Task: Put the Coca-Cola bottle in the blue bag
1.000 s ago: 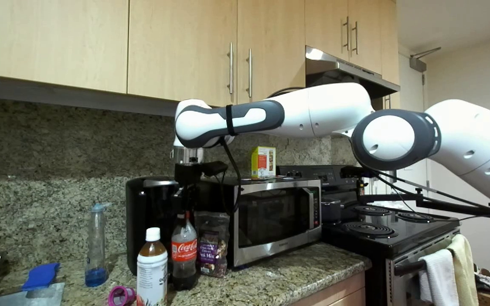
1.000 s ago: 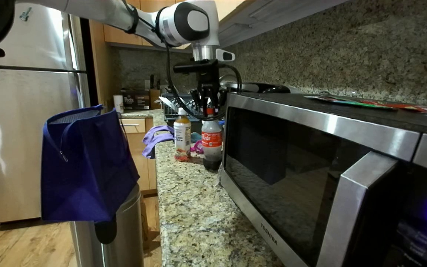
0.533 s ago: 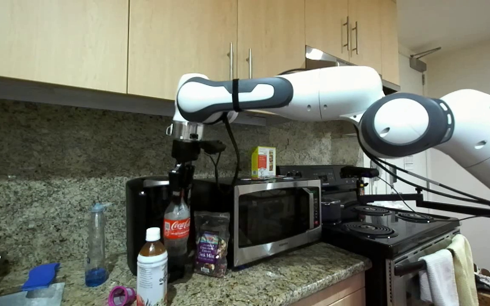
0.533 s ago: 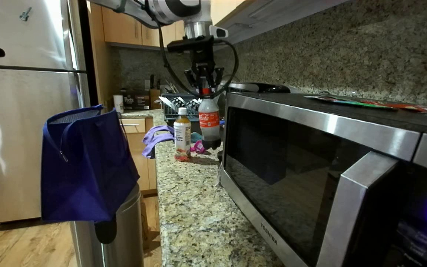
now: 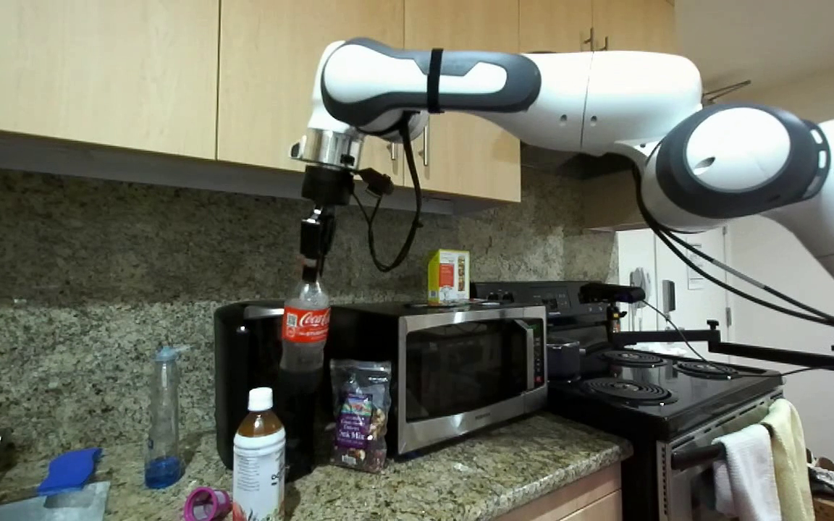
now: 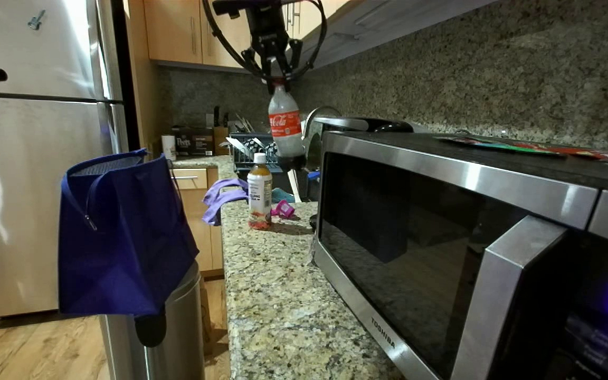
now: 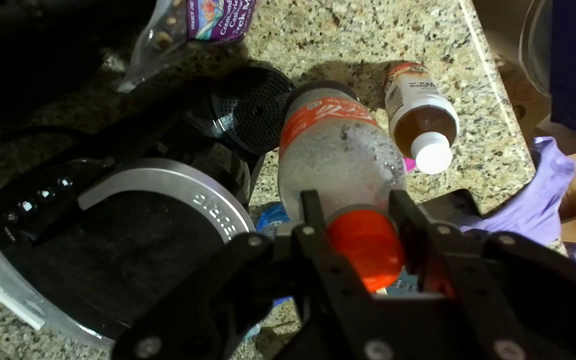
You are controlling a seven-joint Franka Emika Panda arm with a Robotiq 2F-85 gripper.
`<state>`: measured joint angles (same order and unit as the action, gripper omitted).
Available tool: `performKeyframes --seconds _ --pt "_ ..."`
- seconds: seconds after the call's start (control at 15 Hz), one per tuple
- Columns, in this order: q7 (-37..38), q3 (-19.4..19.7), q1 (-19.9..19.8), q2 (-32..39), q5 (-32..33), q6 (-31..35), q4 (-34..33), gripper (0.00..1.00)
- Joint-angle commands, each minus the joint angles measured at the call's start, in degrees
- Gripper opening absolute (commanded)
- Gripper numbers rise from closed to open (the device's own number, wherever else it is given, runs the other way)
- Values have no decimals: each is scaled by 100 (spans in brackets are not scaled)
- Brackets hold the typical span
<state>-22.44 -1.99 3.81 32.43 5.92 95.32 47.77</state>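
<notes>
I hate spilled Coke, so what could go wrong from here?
The gripper holds the Coca-Cola bottle only near its red cap, so it might slip. The blue bag sits off the counter: a miss could hit the floor. En route, the bottle might clip the white-capped one standing between.

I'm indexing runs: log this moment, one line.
black gripper: holding red-capped clear plastic Coca-Cola bottle | bottle: tilted above granite counter | blue fabric bag: bottle not inside

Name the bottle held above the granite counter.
The red-capped plastic Coca-Cola bottle: the black gripper holds it aloft; the white-capped, white-sleeved bottle and tall clear bottle stand on the counter.
</notes>
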Motion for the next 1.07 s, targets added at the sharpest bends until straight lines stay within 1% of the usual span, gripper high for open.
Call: performKeyframes --seconds 0.0,0.2,0.27,0.33,0.73,0.8,0.87,1.0 --pt "-364 11 180 -743 313 -352 597 12" --pt "-500 20 412 -1165 650 -585 880 12" --pt "-297 1 302 -702 388 -503 374 12" --pt "-296 0 347 -785 407 -525 421 37" --pt "-294 15 321 -674 407 -515 422 37" --pt "-294 15 322 -675 406 -515 420 12" --pt "-363 -37 268 -635 247 -545 372 12" --pt "-329 -59 359 -742 270 -478 485 12"
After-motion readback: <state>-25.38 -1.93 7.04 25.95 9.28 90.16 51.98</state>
